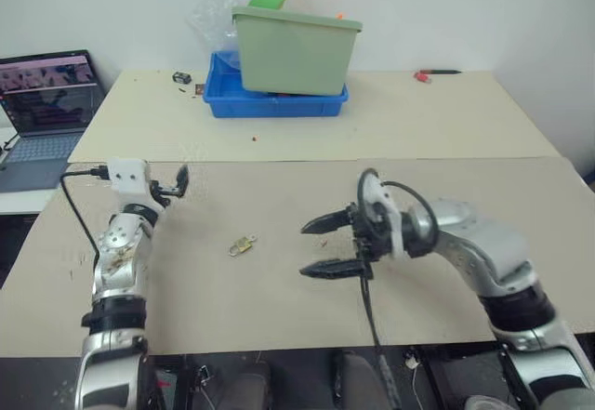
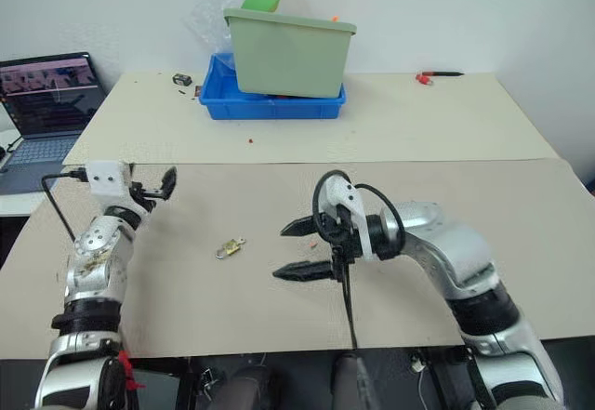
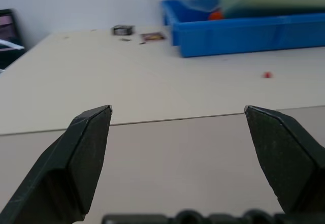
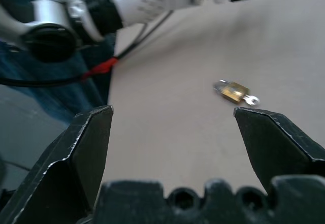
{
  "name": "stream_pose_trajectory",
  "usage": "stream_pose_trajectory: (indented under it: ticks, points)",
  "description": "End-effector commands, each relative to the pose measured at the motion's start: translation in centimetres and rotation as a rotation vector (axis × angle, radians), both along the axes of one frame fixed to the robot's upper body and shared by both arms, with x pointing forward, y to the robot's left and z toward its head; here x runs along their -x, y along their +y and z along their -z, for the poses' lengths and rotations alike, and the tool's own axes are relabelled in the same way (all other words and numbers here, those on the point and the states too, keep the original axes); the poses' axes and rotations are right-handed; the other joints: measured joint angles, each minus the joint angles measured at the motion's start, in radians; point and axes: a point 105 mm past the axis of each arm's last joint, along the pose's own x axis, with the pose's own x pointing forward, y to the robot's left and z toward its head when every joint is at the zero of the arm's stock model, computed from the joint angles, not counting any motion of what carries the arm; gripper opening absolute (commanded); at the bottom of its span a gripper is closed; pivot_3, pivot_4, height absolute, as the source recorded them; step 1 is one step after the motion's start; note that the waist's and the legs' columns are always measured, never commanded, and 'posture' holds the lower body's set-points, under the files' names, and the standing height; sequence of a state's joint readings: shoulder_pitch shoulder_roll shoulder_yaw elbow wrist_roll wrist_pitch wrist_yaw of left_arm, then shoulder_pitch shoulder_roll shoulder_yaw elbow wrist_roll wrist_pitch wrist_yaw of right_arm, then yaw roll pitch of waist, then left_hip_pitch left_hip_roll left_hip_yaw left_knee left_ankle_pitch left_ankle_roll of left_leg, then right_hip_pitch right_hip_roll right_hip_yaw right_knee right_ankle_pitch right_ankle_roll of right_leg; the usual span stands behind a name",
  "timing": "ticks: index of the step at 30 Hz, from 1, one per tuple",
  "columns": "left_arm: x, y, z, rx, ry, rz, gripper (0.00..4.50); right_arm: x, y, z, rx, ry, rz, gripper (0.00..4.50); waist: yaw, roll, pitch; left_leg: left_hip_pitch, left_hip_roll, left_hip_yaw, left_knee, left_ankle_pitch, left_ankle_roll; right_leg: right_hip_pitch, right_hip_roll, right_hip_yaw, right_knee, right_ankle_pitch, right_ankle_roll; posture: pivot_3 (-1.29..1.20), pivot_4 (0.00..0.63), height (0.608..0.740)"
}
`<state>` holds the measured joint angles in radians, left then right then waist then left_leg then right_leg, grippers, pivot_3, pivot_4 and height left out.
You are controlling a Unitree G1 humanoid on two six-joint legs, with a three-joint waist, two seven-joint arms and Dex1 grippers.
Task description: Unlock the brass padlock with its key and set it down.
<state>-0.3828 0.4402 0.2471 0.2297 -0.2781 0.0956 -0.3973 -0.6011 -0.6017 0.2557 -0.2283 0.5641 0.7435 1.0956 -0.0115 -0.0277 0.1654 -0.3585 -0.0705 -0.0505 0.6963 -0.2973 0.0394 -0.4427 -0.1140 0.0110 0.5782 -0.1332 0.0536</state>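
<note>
The brass padlock (image 1: 241,245) lies flat on the beige table (image 1: 232,308), midway between my two arms. In the right wrist view the padlock (image 4: 232,92) shows its thin shackle at one end. The small silvery key (image 4: 251,100) sticks out of the other end. My right gripper (image 1: 305,250) hovers just right of the padlock, pointing toward it, open and empty. My left gripper (image 1: 177,185) is raised at the left, farther back than the padlock, pointing toward the far side of the table. Its fingers (image 3: 86,153) stand wide apart with nothing between them.
A green bin (image 1: 296,49) sits in a blue tray (image 1: 270,101) at the back, with a clear plastic bag behind it. A small dark object (image 1: 182,77) lies left of the tray and a red item (image 1: 423,77) at the back right. A laptop (image 1: 46,103) stands at the far left.
</note>
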Motion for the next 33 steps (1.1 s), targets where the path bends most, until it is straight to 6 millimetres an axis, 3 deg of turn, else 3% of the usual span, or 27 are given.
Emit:
stream_pose_trajectory:
  ticks: [1, 3, 6, 9, 20, 26, 33]
  points:
    - [3.8, -4.1, -2.2, -0.101, -0.019, 0.347, 4.45, -1.6, -0.5, -0.9, 0.004, -0.090, 0.066, 4.50, -0.002, 0.000, 0.000, -0.001, 0.001, 0.000, 0.000, 0.002, -0.005, -0.002, 0.000, 0.000, 0.001, 0.000, 0.000, 0.00, 0.150, 0.740]
    - [5.7, -5.2, -1.6, -0.164, 0.035, 0.462, 4.45, -2.2, -0.8, -0.7, 0.016, -0.101, 0.091, 4.50, -0.003, 0.000, 0.000, -0.009, 0.001, 0.001, 0.000, 0.003, -0.007, -0.013, 0.000, 0.000, 0.002, 0.000, -0.001, 0.00, 0.150, 0.740]
    - [8.5, -5.9, 1.0, -0.310, 0.156, 0.605, 4.45, -2.9, -1.2, 0.3, 0.041, -0.104, 0.134, 4.50, -0.004, 0.001, 0.000, -0.012, 0.001, 0.001, -0.001, 0.004, -0.009, -0.017, 0.001, 0.000, 0.002, -0.001, -0.003, 0.00, 0.150, 0.740]
    - [9.3, -6.4, 2.5, -0.389, 0.201, 0.670, 4.45, -3.1, -1.0, 0.5, 0.032, -0.106, 0.149, 4.50, -0.002, 0.001, 0.000, -0.011, 0.001, 0.002, -0.002, 0.003, -0.008, -0.016, 0.001, 0.000, 0.001, -0.001, -0.003, 0.00, 0.150, 0.740]
    - [7.0, -7.0, 5.8, -0.380, 0.262, 0.678, 4.45, -2.6, -1.2, -0.4, -0.017, -0.114, 0.191, 4.50, 0.001, 0.001, 0.000, -0.011, 0.001, 0.001, 0.000, 0.003, -0.006, -0.015, 0.001, -0.001, 0.002, 0.000, -0.004, 0.00, 0.150, 0.740]
    - [7.2, -6.3, 9.2, -0.311, 0.424, 0.663, 4.45, -2.3, -1.7, -0.9, -0.028, -0.126, 0.220, 4.50, -0.001, 0.002, 0.000, -0.010, 0.001, 0.001, 0.000, 0.002, -0.004, -0.014, 0.001, 0.000, 0.002, 0.000, -0.004, 0.00, 0.150, 0.740]
    - [8.0, -7.4, 9.9, -0.270, 0.465, 0.723, 4.45, -2.1, -1.8, -1.2, -0.036, -0.128, 0.236, 4.50, -0.001, 0.005, -0.002, -0.007, 0.001, 0.002, 0.000, 0.001, -0.003, -0.012, 0.001, 0.000, 0.004, 0.000, -0.004, 0.00, 0.150, 0.740]
